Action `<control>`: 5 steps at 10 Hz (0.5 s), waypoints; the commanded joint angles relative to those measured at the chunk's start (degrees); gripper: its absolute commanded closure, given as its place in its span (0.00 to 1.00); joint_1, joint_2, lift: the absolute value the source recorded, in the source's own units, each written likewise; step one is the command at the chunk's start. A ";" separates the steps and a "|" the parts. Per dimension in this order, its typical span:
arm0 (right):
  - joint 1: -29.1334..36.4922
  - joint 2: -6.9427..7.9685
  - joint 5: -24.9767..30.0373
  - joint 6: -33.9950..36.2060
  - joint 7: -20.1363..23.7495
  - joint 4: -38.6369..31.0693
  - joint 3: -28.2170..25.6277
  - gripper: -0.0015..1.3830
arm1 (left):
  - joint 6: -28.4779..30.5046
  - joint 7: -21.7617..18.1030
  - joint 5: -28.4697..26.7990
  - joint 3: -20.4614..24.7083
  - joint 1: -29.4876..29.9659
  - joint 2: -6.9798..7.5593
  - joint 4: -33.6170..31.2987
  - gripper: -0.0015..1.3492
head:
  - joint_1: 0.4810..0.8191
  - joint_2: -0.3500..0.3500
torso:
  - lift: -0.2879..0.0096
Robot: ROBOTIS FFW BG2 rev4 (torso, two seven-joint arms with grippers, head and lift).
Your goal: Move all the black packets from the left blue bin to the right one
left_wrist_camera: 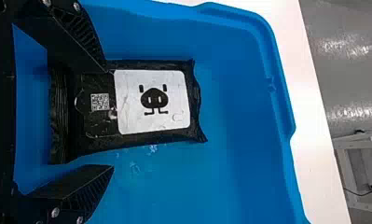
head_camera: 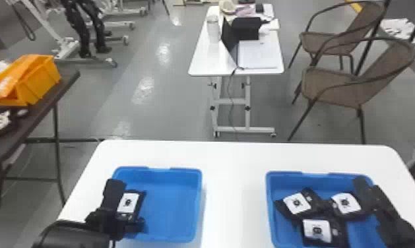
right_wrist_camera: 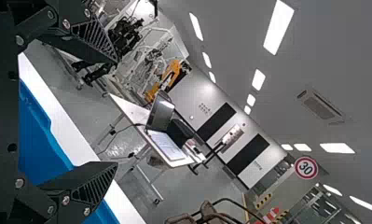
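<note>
In the head view my left gripper is at the left side of the left blue bin, around a black packet with a white label. The left wrist view has this packet lying on the bin floor between the open fingers of my left gripper; the upper finger overlaps its edge, and a gap separates it from the lower one. Three black packets lie in the right blue bin. My right gripper is at that bin's right side, its fingers apart in the right wrist view.
Both bins stand on a white table, with a strip of tabletop between them. A dark side table with an orange bin is at the left. Farther off are another white table and brown chairs.
</note>
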 commanded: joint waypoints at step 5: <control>0.04 0.05 -0.69 0.48 0.37 0.55 0.08 0.18 | -2.27 -0.52 3.58 -2.09 -0.84 2.82 1.18 0.83 | 0.63 0.71 | 0.97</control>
